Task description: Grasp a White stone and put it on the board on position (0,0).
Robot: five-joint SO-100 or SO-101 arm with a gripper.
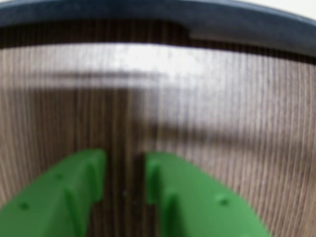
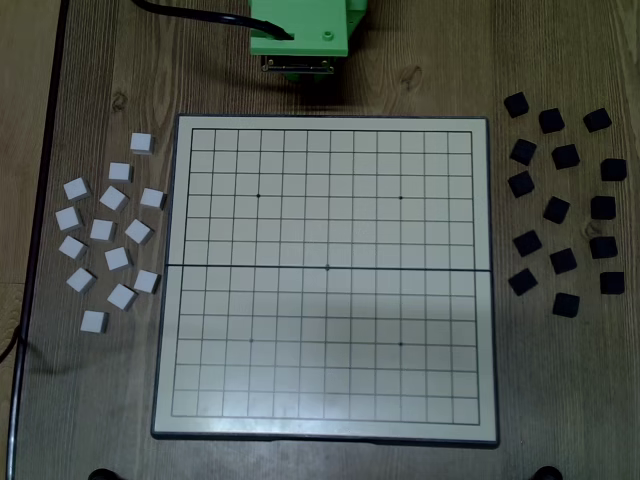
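Note:
In the fixed view the cream board (image 2: pixel 420 330) with its dark rim lies mid-table, and no stone lies on it. The central dot, position (0,0) (image 2: pixel 328 267), sits on the bold fold line and is bare. Several White stones (image 2: pixel 118 259) lie scattered on the wood left of the board. The green arm (image 2: pixel 300 30) stands at the top edge, behind the board. In the wrist view my gripper (image 1: pixel 126 160) hangs over bare wood. Its green fingers (image 1: pixel 79 182) stand a narrow gap apart with nothing between them.
Several black stones (image 2: pixel 557 210) are scattered right of the board. A black cable (image 2: pixel 190 12) leads off the arm at the top left. A blurred dark band (image 1: pixel 148 17) crosses the top of the wrist view. The table's left edge (image 2: pixel 40 200) runs near the white stones.

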